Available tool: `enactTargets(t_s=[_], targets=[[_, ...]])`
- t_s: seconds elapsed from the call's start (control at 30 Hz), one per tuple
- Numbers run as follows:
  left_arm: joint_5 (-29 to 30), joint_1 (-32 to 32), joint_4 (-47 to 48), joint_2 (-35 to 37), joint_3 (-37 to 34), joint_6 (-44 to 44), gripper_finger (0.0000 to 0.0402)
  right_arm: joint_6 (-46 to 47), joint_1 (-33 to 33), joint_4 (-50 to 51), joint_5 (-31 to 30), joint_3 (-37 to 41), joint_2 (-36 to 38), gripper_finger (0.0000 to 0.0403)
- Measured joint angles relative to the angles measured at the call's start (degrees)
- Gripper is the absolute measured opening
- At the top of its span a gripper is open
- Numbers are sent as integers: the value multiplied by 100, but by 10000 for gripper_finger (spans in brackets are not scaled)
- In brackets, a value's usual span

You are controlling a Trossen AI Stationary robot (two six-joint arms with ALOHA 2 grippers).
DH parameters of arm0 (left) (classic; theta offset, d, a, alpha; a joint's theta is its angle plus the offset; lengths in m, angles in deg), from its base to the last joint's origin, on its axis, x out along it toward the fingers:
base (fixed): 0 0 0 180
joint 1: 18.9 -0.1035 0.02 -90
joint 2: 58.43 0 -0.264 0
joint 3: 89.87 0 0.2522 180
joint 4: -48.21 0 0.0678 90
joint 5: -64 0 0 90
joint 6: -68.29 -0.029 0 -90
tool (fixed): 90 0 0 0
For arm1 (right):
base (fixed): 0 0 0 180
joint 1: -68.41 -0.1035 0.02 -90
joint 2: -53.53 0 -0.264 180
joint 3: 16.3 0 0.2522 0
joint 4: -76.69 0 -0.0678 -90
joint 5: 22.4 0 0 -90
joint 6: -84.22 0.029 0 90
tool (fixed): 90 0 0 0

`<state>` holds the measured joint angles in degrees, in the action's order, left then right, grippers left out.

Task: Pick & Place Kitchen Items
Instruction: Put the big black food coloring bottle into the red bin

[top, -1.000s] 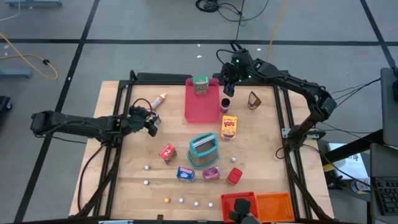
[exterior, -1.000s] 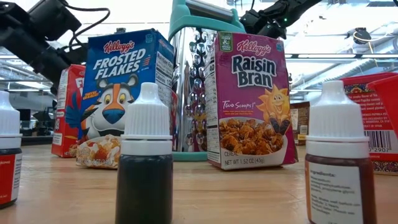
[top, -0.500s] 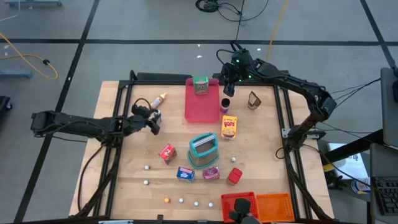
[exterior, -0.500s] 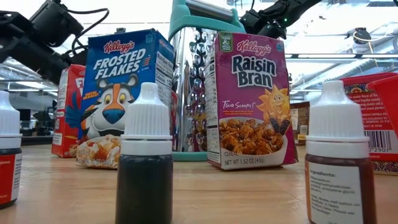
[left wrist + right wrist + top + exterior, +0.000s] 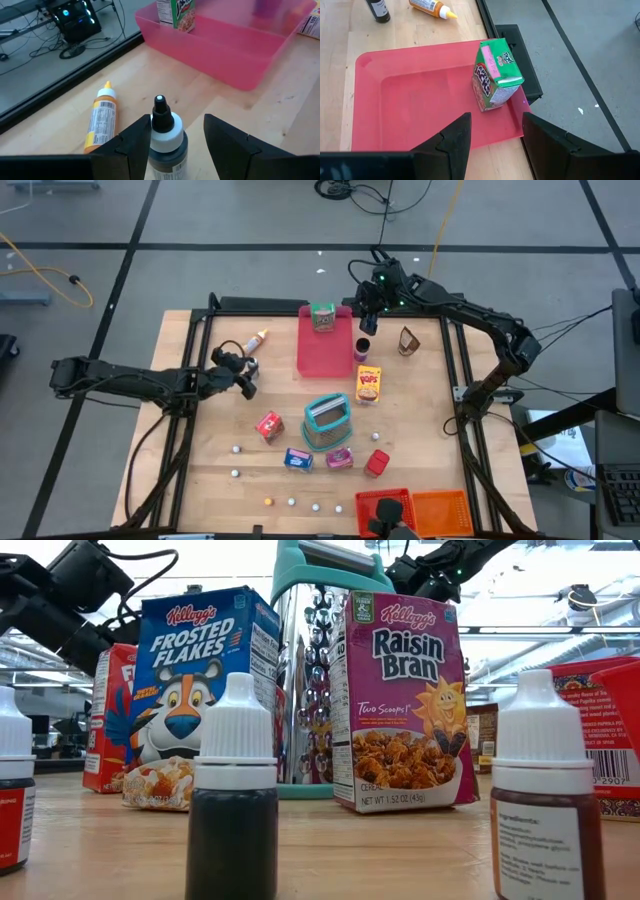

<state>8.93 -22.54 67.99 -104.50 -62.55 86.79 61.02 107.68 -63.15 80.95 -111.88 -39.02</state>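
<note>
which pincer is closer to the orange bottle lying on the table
Left. The left pincer is open just beside the orange bottle, around a small dark bottle. The right pincer hangs over the pink tray's far corner.

In the low view, the blue cereal box (image 5: 205, 690) at about ten o'clock reads "Kellogg's FROSTED FLAKES"; the purple cereal box (image 5: 400, 700), just at its three o'clock side past a metal grater (image 5: 310, 670), reads "Kellogg's Raisin Bran", "Two Scoops!" and, along its lower edge, "NET WT 1.52 OZ (43g)". The red box (image 5: 615, 730) at three o'clock carries a barcode with digits that look like "2907"; the brown dropper bottle (image 5: 545, 800) at five o'clock has an "Ingredients" panel, its finer print unreadable. In the high view the yellow box (image 5: 369, 384) reads "Pops".
</note>
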Motion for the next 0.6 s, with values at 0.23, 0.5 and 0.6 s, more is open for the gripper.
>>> enactTargets(t_s=[0.23,0.5,0.6], targets=[[140,2,23,28,1,-4,186,0,0,0,0,0,0,171],[308,2,766,146,439,-127,186,0,0,-3,-2,0,0,171],[349,4,986,144,490,22,186,0,0,-12,0,0,0,171]])
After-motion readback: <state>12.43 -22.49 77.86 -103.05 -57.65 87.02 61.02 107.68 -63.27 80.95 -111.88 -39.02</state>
